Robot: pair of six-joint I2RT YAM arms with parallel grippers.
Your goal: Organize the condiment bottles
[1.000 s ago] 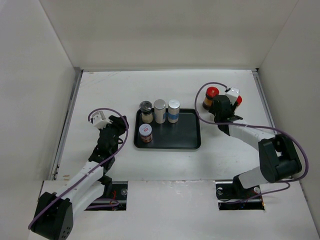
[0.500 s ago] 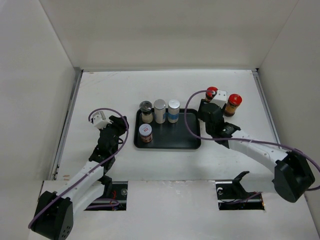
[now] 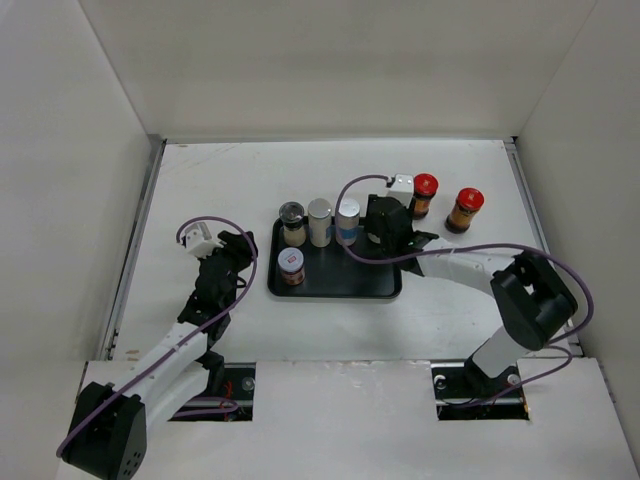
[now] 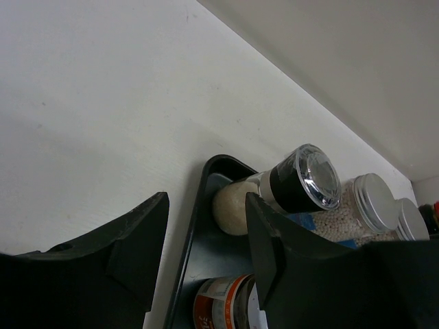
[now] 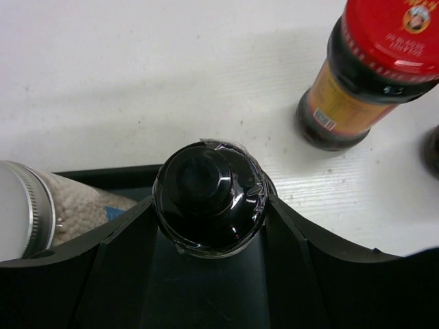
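**Set of seven; sorting partly done.**

**Right tool** (image 5: pixel 209 205): closed on a small bottle with a black film-wrapped cap (image 5: pixel 209 197). The bottle is upright over the back right corner of the black rectangular tray (image 3: pixel 345 272). Whether its base touches the tray floor cannot be told.

**Left tool** (image 4: pixel 206 203): jaws a little apart, holding nothing. It sits low over the white worktop (image 3: pixel 230 180), with the tray's left rim just ahead of it.

**Placed, four.**
- A row along the tray's back edge, left of the right tool:
  - beige-filled jar with a black collar and clear lid (image 3: pixel 292 222)
  - white jar with a silver cap (image 3: pixel 319 220)
  - white-capped jar with a blue label (image 3: pixel 347 219)
- In front of the row, nearest the left tool: red-labelled jar with a white lid (image 3: pixel 291 266).

**Outstanding, as judged.**
- The held bottle has yet to be released.
- Brown glass bottle with a red cap (image 3: pixel 424 193), just beyond the right tool.
- Second brown red-capped bottle (image 3: pixel 465 209), further to the right tool's right.
- Both brown bottles stand on the worktop outside the tray.

**In the way:** the blue-labelled jar stands just beside the held bottle, so a careless release could knock it. The tray floor nearer than the right tool is bare.
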